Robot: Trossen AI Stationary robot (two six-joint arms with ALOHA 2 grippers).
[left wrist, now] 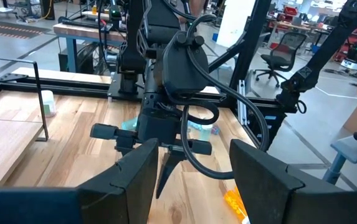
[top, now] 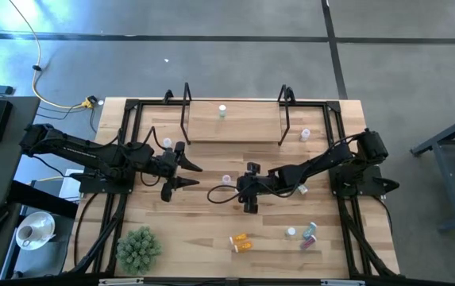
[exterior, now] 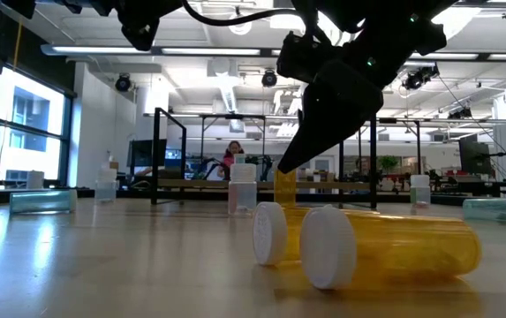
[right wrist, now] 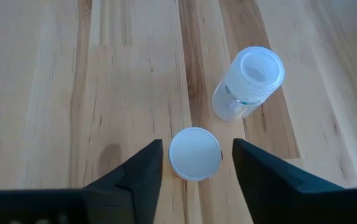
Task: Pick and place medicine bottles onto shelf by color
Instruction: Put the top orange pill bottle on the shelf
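Observation:
My right gripper [right wrist: 197, 149] hovers at the table's middle [top: 241, 189], slanting down, open. Its fingers stand on either side of an upright medicine bottle's white cap [right wrist: 195, 154] without touching it; below them an amber body [exterior: 285, 187] shows. A whitish bottle [right wrist: 248, 84] stands upright just beyond [top: 227, 180]. The shelf [top: 235, 131] stands at the far edge with a teal bottle [top: 222, 111] on it. My left gripper [top: 191, 175] waits open above the table's left middle, with nothing between its fingers.
Two orange bottles [top: 241, 241] lie on their sides near the front edge, with other bottles [top: 310, 234] to their right. A teal bottle [top: 301, 189] lies under my right arm, and a whitish one [top: 306, 135] stands beside the shelf's right end. A green spiky ball [top: 138, 248] sits front left.

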